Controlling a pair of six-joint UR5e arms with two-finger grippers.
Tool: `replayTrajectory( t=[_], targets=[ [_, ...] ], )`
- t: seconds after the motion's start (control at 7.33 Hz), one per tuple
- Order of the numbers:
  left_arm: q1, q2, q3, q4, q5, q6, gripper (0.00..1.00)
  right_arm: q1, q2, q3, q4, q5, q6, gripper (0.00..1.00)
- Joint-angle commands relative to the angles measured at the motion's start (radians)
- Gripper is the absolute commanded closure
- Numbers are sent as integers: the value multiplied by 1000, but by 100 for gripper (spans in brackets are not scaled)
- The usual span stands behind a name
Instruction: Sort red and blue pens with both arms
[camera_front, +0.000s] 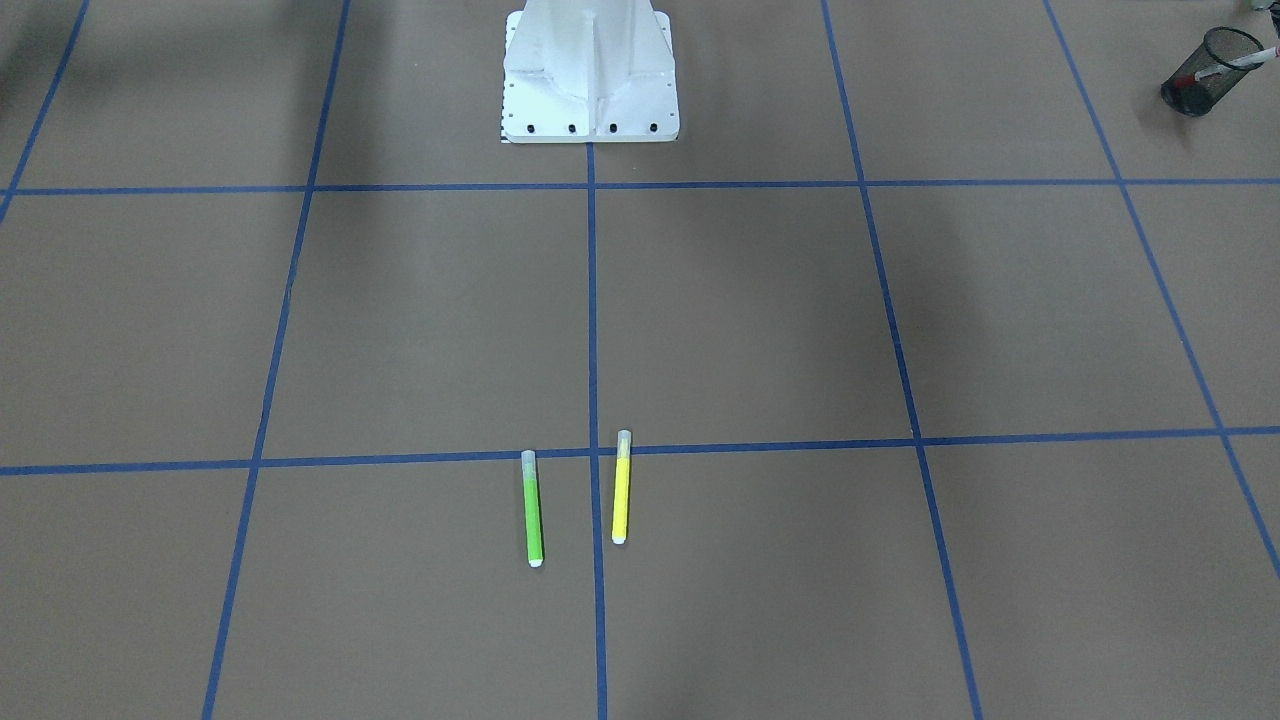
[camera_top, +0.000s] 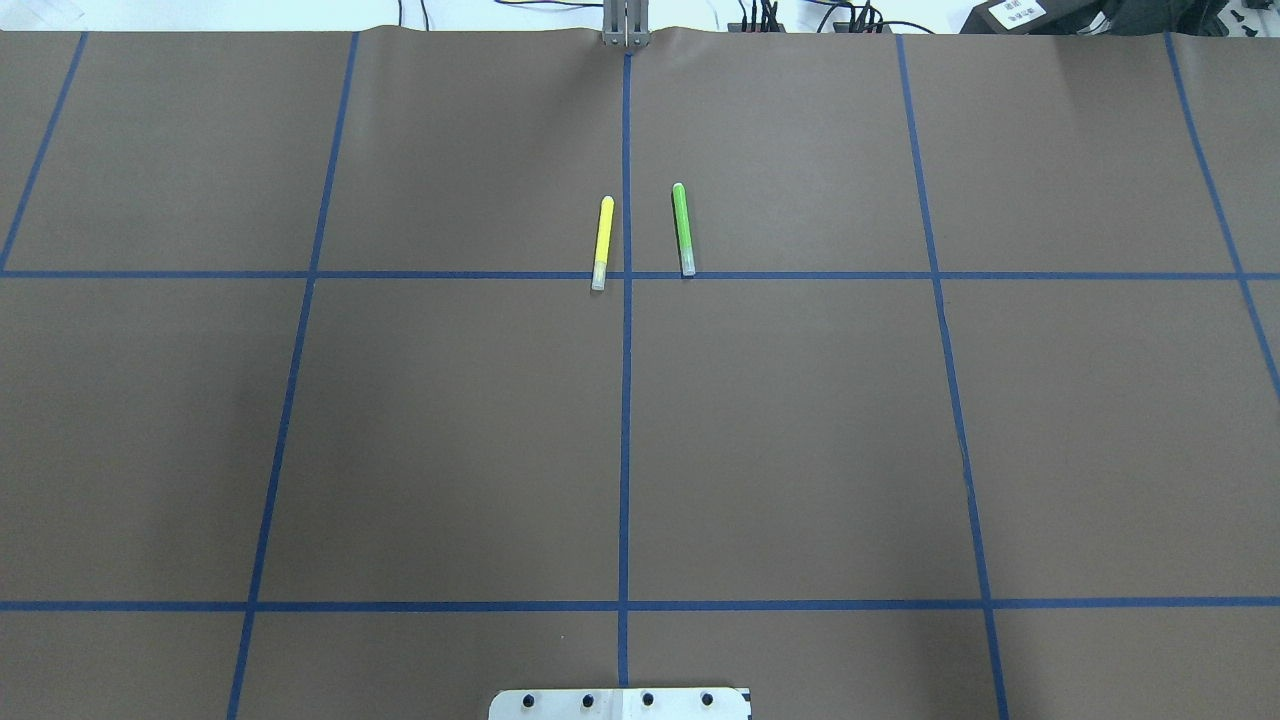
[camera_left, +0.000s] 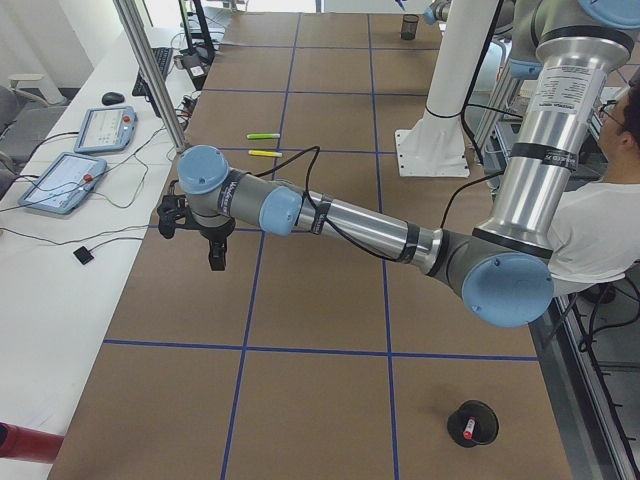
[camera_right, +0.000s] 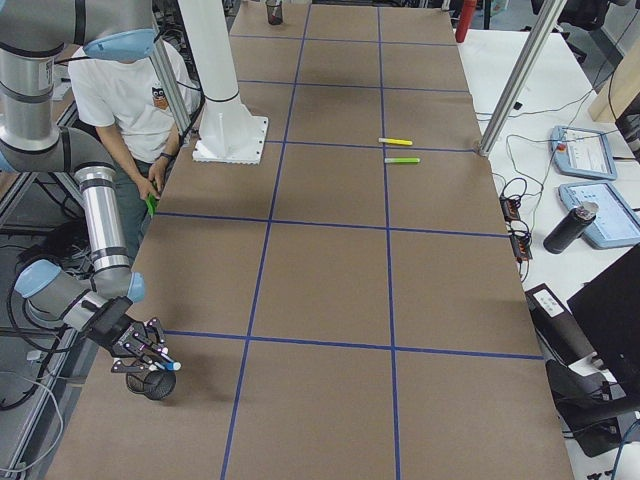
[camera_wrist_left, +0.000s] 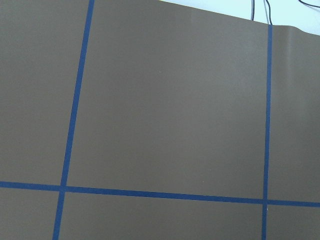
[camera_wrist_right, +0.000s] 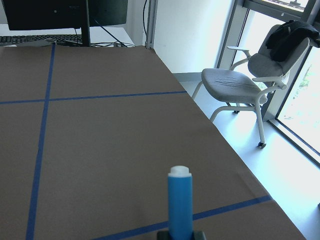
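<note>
The blue pen (camera_wrist_right: 179, 202) stands up from the bottom edge of the right wrist view, white end up, held in my right gripper (camera_right: 148, 360). In the exterior right view that gripper hangs just over a black mesh cup (camera_right: 155, 385) at the table's near corner. The red pen (camera_left: 467, 431) lies inside another black mesh cup (camera_left: 473, 422) at the robot's left end of the table; its white barrel (camera_front: 1256, 58) sticks out of that cup (camera_front: 1205, 70). My left gripper (camera_left: 214, 258) hovers above the brown table, far from both cups; it is open.
A green marker (camera_top: 683, 228) and a yellow marker (camera_top: 603, 242) lie side by side near the far centre line. The white robot base (camera_front: 590, 70) stands at mid-table. A standing person (camera_right: 130, 90) is behind the base. Tablets and cables lie along the operators' side.
</note>
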Motion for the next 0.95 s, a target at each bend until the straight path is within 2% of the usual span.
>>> replayTrajectory(
  t=[0.0,0.82],
  targets=[
    [0,1,-5,4,0,-1,0,36,-6,-6,0,27,-1,100],
    [0,-1,-11,10,2,-1,0,119,-3,-72,14,84,-19,100]
  ],
)
